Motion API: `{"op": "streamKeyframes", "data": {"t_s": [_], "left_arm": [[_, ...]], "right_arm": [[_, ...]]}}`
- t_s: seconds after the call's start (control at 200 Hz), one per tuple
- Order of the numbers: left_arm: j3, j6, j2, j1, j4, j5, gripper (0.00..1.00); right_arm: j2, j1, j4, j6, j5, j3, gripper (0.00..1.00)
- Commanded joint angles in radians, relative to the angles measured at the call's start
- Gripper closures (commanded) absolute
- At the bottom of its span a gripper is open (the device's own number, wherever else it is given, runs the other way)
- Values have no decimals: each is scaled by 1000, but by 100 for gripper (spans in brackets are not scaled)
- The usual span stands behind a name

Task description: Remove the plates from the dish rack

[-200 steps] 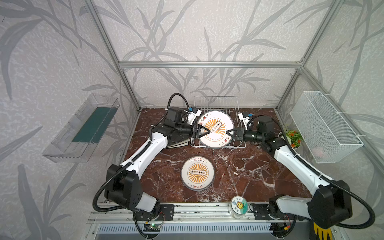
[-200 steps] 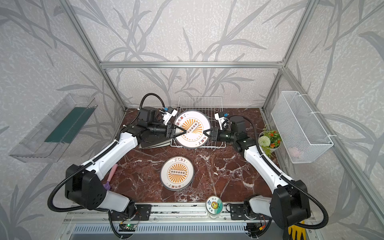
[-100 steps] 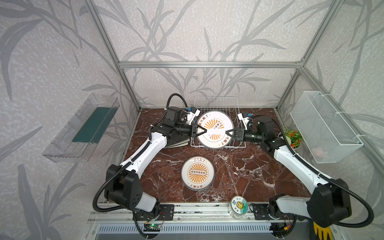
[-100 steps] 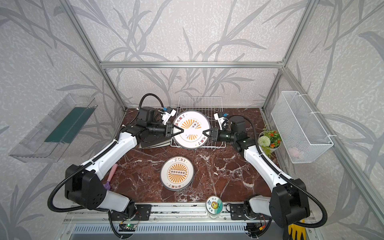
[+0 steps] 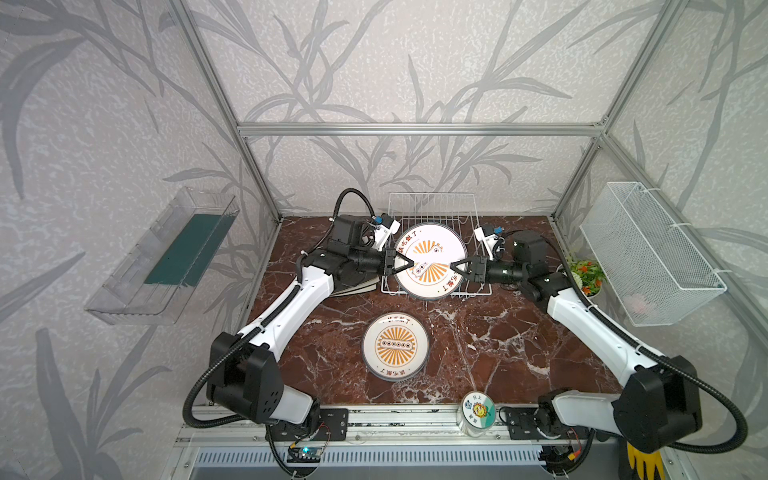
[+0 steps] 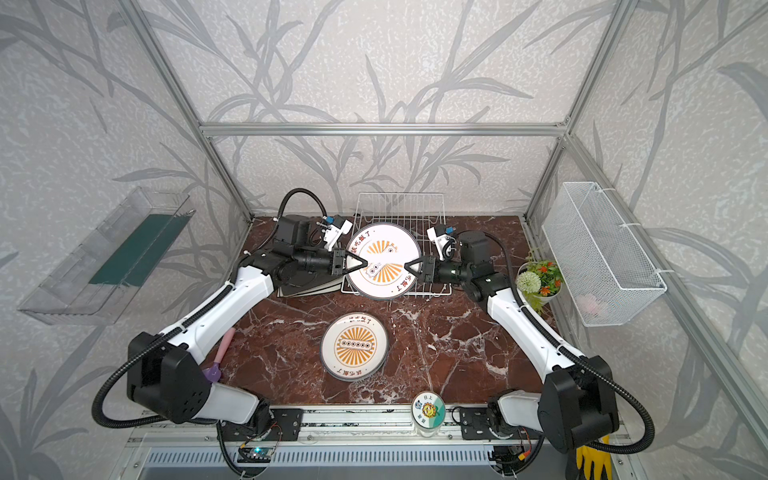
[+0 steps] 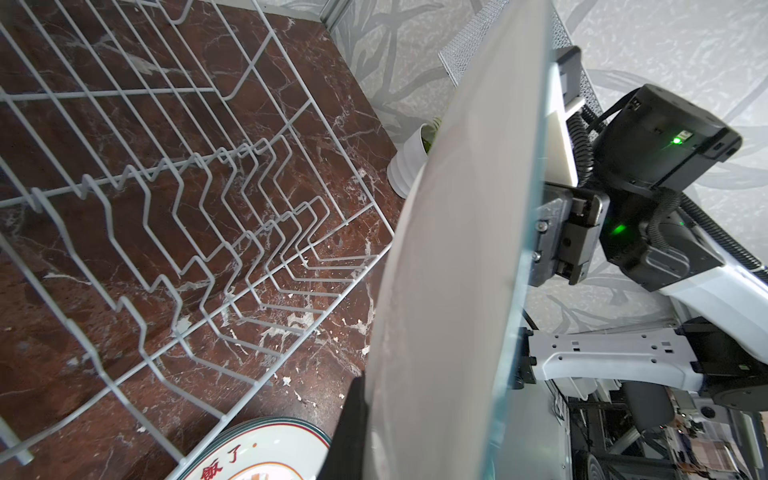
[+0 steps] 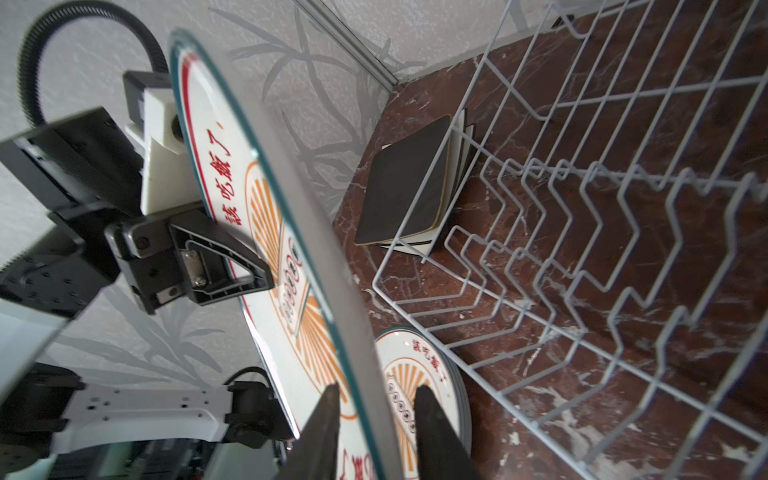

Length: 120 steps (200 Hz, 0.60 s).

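A round white plate (image 5: 430,259) (image 6: 382,259) with an orange sunburst face hangs upright over the front of the white wire dish rack (image 5: 432,203) (image 6: 401,203) (image 7: 166,208) (image 8: 582,249). My left gripper (image 5: 409,264) (image 6: 363,263) is shut on its left rim. My right gripper (image 5: 453,266) (image 6: 409,266) (image 8: 378,419) stands open astride the right rim, its fingers (image 8: 328,424) clear of the plate. A stack of round plates (image 5: 395,345) (image 6: 354,345) (image 8: 419,382) lies on the table in front. Notebooks, black on top (image 8: 407,195) (image 6: 307,286), lie left of the rack.
A jar with a flower sticker lid (image 5: 478,409) stands at the front edge. A flower pot (image 5: 586,272) sits behind the right arm, under a white mesh basket (image 5: 648,253) on the right wall. A clear tray (image 5: 166,253) hangs on the left wall. A pink tool (image 6: 222,353) lies front left.
My left gripper has closed on the plate's left rim. My right gripper, shut on the right rim before, has opened. The plate has hardly moved.
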Motion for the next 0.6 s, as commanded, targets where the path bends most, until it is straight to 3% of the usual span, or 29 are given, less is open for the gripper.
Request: {"op": "streamKeyframes", "data": {"t_s": [0.0, 0.045, 0.065, 0.075, 0.36, 0.595], "left_arm": [[-11, -30, -89, 15, -9, -54, 100], [-15, -34, -114, 17, -33, -77, 100], [-18, -35, -127, 17, -46, -89, 100], [-19, -36, -132, 17, -52, -93, 100], [-81, -48, -306, 19, -311, -162, 100], [-204, -92, -430, 19, -457, -182, 100]], "right_arm": [[-49, 5, -82, -89, 75, 42, 43], [-61, 5, -93, -111, 94, 43, 20], [-66, 5, -97, -122, 101, 44, 2], [-68, 5, -102, -128, 105, 44, 0], [-126, 5, -270, -381, 164, 90, 1], [-194, 4, -294, -453, 214, 44, 1]]}}
